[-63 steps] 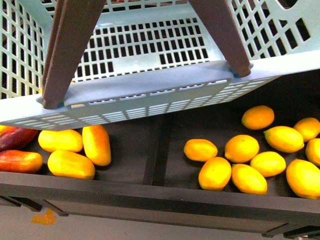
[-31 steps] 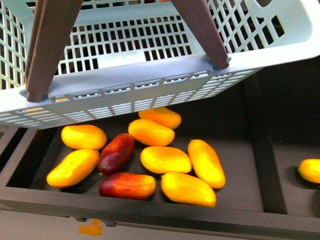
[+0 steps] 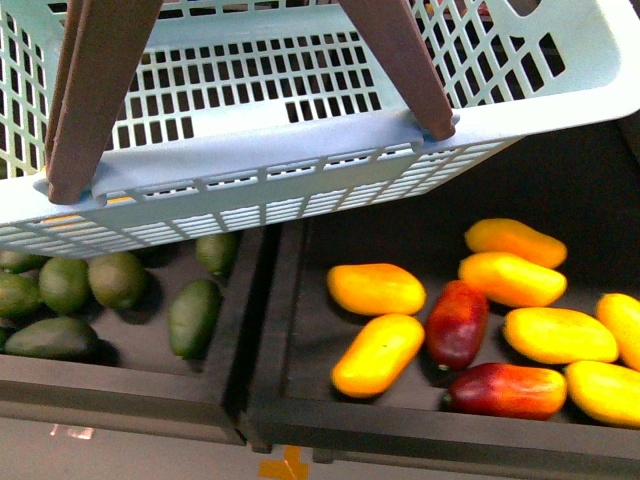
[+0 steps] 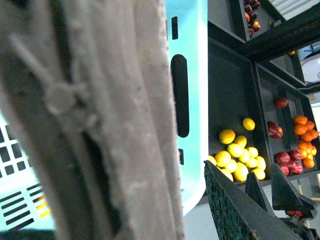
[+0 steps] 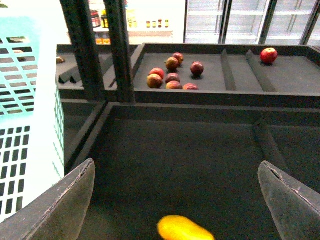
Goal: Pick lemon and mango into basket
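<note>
The teal basket (image 3: 300, 170) hangs across the top of the front view, its two brown handles (image 3: 100, 90) raised. My left gripper (image 4: 125, 165) is shut on a handle (image 4: 100, 115), which fills the left wrist view; one dark finger (image 4: 235, 205) shows beside it. Yellow and red mangoes (image 3: 375, 288) lie in the shelf compartment below the basket's right half. A pile of lemons (image 4: 240, 155) shows further off in the left wrist view. My right gripper (image 5: 175, 195) is open above a dark tray, with a blurred yellow mango (image 5: 185, 229) below its gap.
Green fruits (image 3: 190, 315) fill the compartment at the left, split from the mangoes by a dark divider (image 3: 265, 330). Red apples (image 5: 172, 75) lie on a farther shelf. A dark upright post (image 5: 85, 50) stands beside the basket wall (image 5: 25, 125).
The front view has swept left along the shelf: the lemons dropped out of view, the mangoes shifted to the right, and green fruits came in at the left. The basket stays held.
</note>
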